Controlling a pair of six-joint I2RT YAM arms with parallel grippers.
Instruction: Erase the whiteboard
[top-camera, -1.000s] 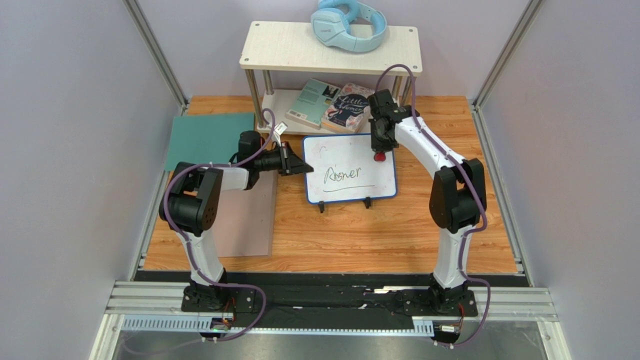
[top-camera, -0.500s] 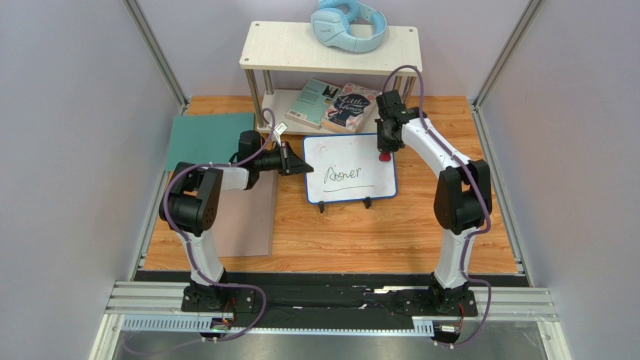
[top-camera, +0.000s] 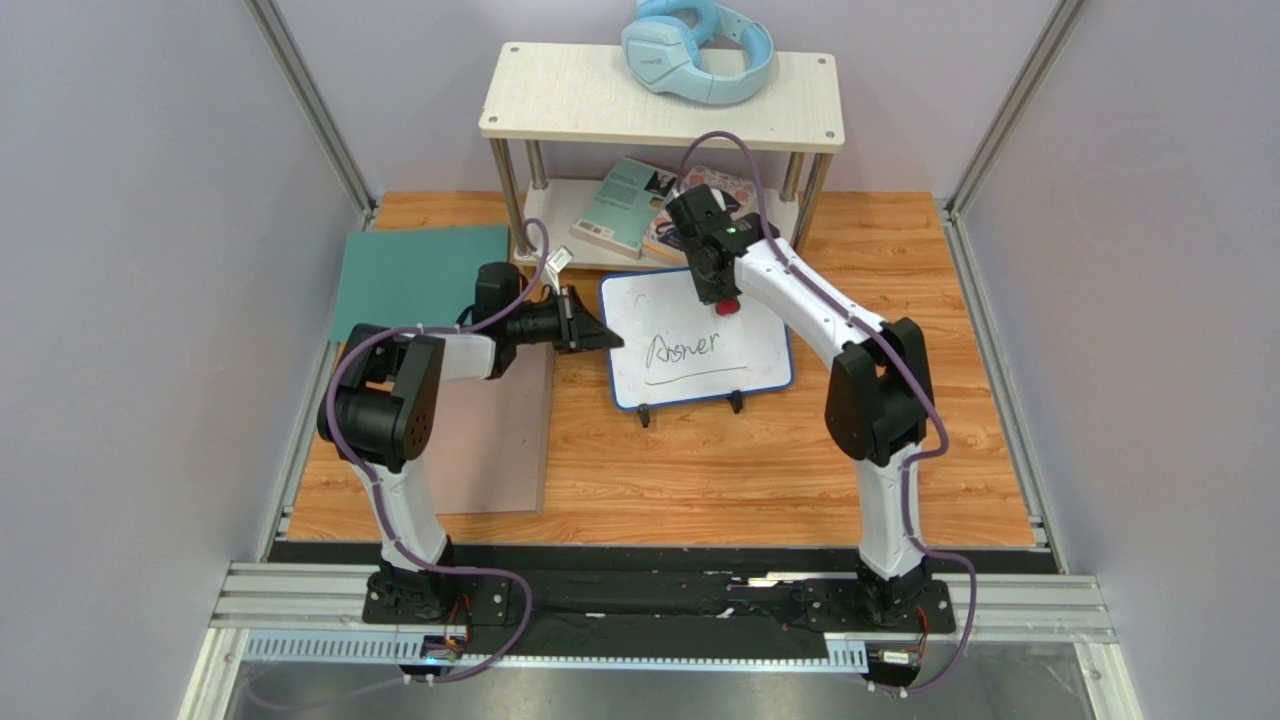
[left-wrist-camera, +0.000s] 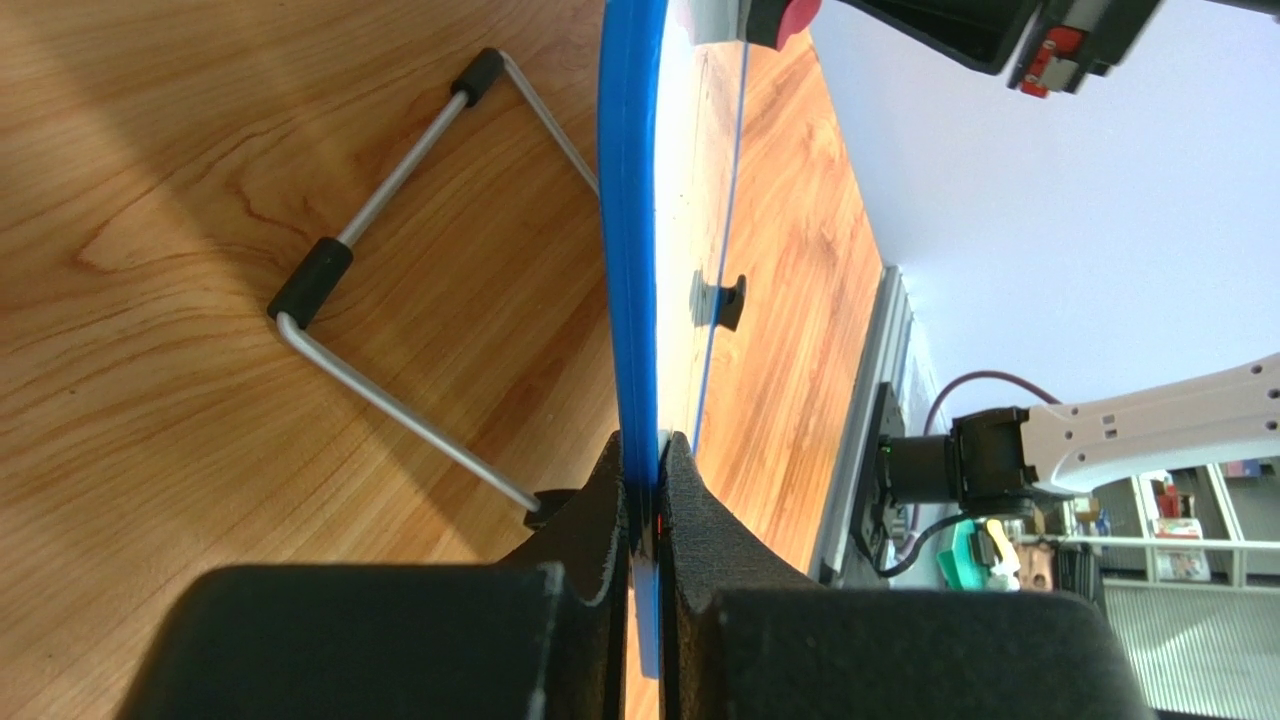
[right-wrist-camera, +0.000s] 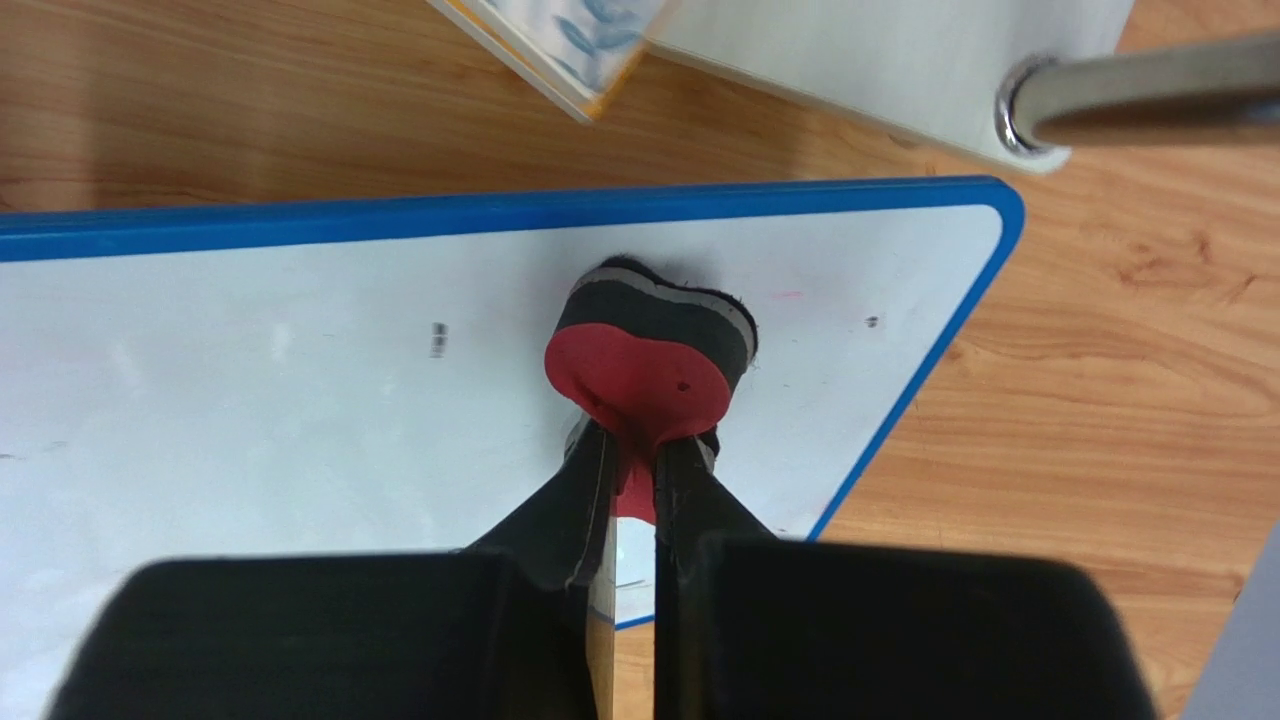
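The whiteboard (top-camera: 699, 354), white with a blue frame and black feet, stands on the wooden table with black handwriting and an underline on it. My left gripper (top-camera: 606, 339) is shut on its left edge; in the left wrist view the blue frame (left-wrist-camera: 631, 225) runs edge-on between my closed fingers (left-wrist-camera: 604, 510). My right gripper (top-camera: 726, 300) is shut on a red eraser (right-wrist-camera: 643, 378) with a dark felt pad, pressed on the board's (right-wrist-camera: 301, 390) upper part, above the writing.
A small two-tier shelf (top-camera: 661, 98) stands behind the board, with blue headphones (top-camera: 696, 50) on top and books (top-camera: 661, 210) below, close to my right wrist. A teal mat (top-camera: 413, 273) and a grey-brown mat (top-camera: 496, 435) lie at the left.
My right gripper with the eraser has swept left across the board's top, from the upper right corner to above the writing. The left gripper has held still on the board's edge.
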